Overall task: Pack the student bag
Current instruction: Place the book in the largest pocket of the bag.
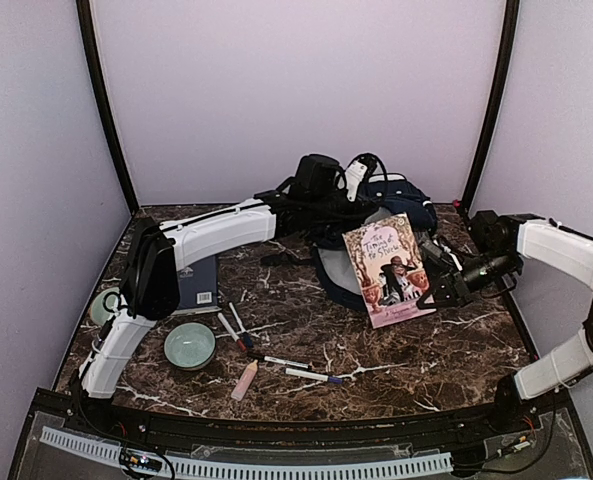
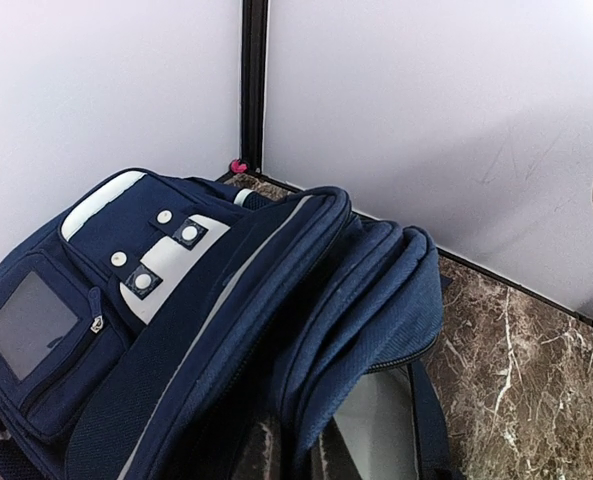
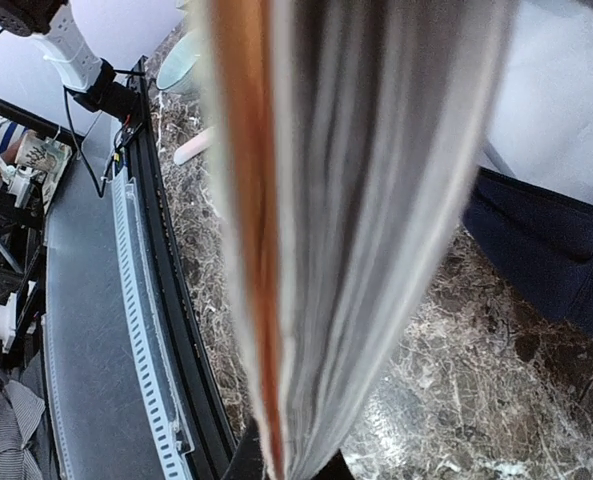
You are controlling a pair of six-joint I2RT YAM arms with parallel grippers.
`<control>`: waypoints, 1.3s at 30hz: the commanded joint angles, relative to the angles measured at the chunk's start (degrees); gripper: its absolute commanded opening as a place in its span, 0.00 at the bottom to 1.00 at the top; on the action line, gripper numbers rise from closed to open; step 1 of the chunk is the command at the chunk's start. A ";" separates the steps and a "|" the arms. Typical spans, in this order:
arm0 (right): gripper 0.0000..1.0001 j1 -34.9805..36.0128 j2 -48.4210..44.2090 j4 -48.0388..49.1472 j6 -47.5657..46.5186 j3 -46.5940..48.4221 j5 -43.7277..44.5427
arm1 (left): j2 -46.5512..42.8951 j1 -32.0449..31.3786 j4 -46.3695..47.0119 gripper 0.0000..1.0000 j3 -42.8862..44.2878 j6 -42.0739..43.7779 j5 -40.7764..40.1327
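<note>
Marble table [image 1: 396, 350] is bearing a navy bag [image 1: 401, 195], the left gripper [image 2: 294, 455] pinching its upper edge. Right gripper [image 1: 438, 297] is clamping a book [image 1: 386, 268] just in front of the bag.

Title on book cover [image 1: 388, 268] — "The Taming of the Shrew".

Marble table [image 1: 426, 350] bears student bag [image 1: 404, 192], bowl [image 1: 189, 345], pens [image 1: 313, 376], perhaps a cup [image 1: 101, 305].

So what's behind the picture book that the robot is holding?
The student bag sits behind the picture book, with its pale lining peeking out beside it. The book covers much of the bag's opening, so what is inside cannot be seen.
</note>
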 commanded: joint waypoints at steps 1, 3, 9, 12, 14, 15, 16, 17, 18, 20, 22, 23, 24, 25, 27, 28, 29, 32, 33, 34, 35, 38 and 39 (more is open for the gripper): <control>0.00 1.44 5.52 6.54 6.33 1.04 2.00 | -8.86 0.50 7.78 0.00 3.27 0.51 0.12; 0.00 1.54 8.49 9.36 11.41 1.14 1.71 | -9.06 0.48 7.93 0.00 3.31 0.38 0.84; 0.00 3.19 17.46 13.99 16.48 2.52 -0.93 | -10.50 0.00 6.93 0.00 3.05 0.90 1.51; 0.00 3.22 21.42 15.81 18.39 4.31 -1.60 | -11.26 -0.68 6.49 0.00 2.73 1.44 1.45; 0.00 3.15 24.81 16.65 19.75 6.11 -1.53 | -11.51 -1.22 6.09 0.00 2.67 1.68 1.40; 0.00 3.13 26.29 17.59 21.02 7.21 -1.06 | -11.71 -1.51 5.96 0.00 2.68 1.98 1.19; 0.00 3.07 27.68 18.19 22.29 8.19 -0.89 | -11.85 -1.91 5.73 0.00 2.68 2.37 0.94; 0.00 2.98 28.97 19.62 23.66 9.12 -0.96 | -12.07 -2.33 5.51 0.00 2.67 2.82 0.56; 0.00 2.88 30.00 20.66 25.06 9.97 -1.12 | -12.20 -2.70 5.23 0.00 2.62 3.32 0.34; 0.00 2.72 31.76 22.45 27.53 11.75 -1.28 | -12.62 -3.62 4.68 0.00 2.59 4.60 -0.50; 0.00 2.40 33.51 23.72 29.70 14.69 -1.47 | -12.97 -4.52 4.09 0.00 2.48 5.93 -1.67; 0.00 1.93 34.34 24.23 31.38 16.21 -1.75 | -13.13 -5.10 3.72 0.00 2.54 6.55 -2.18; 0.00 1.49 35.18 24.84 32.75 17.20 -1.98 | -13.18 -5.46 3.45 0.00 2.42 7.03 -2.71; 0.00 1.06 36.01 25.36 33.91 18.16 -2.27 | -13.31 -5.82 3.23 0.00 2.42 7.43 -3.12; 0.00 0.12 37.82 25.79 35.52 19.95 -2.04 | -13.52 -6.36 2.97 0.00 2.41 7.85 -3.56; 0.00 -0.32 38.32 25.96 36.19 20.70 -1.40 | -13.68 -6.62 2.85 0.00 2.37 7.88 -3.66; 0.00 -0.76 38.66 26.34 37.09 21.15 -0.46 | -13.88 -6.89 2.90 0.00 2.22 7.89 -3.75; 0.00 -2.09 39.62 28.62 40.30 21.67 1.09 | -14.13 -7.53 3.13 0.00 2.11 7.89 -3.85; 0.00 -2.33 40.28 28.40 40.86 22.27 1.42 | -14.11 -7.65 3.30 0.00 1.96 7.89 -3.79; 0.00 -2.40 40.92 27.96 40.89 23.11 1.79 | -14.13 -7.74 3.47 0.00 1.61 7.89 -3.87; 0.00 -2.48 41.51 27.64 40.88 23.86 2.18 | -14.20 -7.76 3.65 0.00 1.35 7.93 -4.04; 0.00 -2.65 42.05 27.64 41.75 25.23 4.33 | -14.33 -7.76 3.53 0.00 0.52 8.37 -4.67; 0.00 -2.73 42.17 27.61 41.98 25.82 4.69 | -14.41 -7.76 3.27 0.00 0.29 8.53 -4.91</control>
